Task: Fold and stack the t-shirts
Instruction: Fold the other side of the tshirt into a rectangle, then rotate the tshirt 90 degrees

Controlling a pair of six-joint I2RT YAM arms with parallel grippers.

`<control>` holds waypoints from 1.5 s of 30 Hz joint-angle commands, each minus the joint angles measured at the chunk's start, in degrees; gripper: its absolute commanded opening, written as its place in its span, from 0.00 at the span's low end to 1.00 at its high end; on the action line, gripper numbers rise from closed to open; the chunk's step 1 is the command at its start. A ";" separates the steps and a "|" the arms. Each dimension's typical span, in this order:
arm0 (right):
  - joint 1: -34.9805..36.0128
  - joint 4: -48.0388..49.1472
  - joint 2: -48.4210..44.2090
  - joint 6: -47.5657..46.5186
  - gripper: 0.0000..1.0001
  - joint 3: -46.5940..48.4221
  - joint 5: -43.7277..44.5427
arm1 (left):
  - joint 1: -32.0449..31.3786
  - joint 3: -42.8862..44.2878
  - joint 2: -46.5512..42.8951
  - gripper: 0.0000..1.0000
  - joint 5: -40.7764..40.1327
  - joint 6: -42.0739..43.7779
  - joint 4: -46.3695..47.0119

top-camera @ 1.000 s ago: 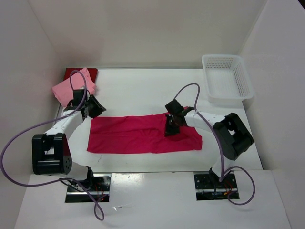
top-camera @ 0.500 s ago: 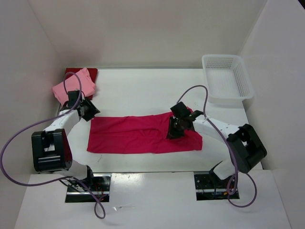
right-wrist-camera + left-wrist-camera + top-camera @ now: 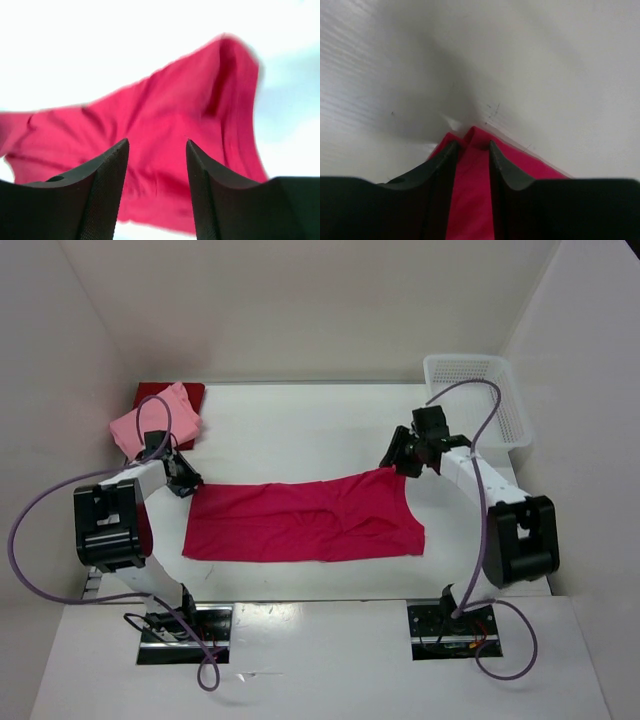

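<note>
Right gripper (image 3: 398, 460) had quit crimson shirt's (image 3: 300, 520) middle for its far right corner, half open, empty. Left gripper (image 3: 187, 485): narrow astride far left corner; grip you couldn't confirm. Stacked: pink shirt (image 3: 150, 425) on dark red shirt (image 3: 188, 392); crimson pending.

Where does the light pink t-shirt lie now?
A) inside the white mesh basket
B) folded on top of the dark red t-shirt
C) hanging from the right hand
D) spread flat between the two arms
B: the light pink t-shirt lies folded on the dark red t-shirt at the far left, and the one spread flat between the arms is the crimson t-shirt.
</note>
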 commanded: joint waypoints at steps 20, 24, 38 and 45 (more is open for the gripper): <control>-4.60 6.40 17.27 -1.85 0.00 7.58 13.39 | 5.04 5.21 5.46 0.00 4.53 0.76 4.31; -5.66 5.86 17.27 -0.71 0.01 4.16 17.09 | 5.66 5.74 6.17 0.00 3.48 0.76 4.31; -3.82 -1.07 4.82 -3.51 0.46 8.11 10.60 | 6.18 4.60 -7.36 1.00 7.43 -3.28 4.75; 7.47 -3.63 -2.94 -5.27 0.00 3.81 4.54 | -2.94 1.63 -16.31 0.84 7.52 -1.44 2.47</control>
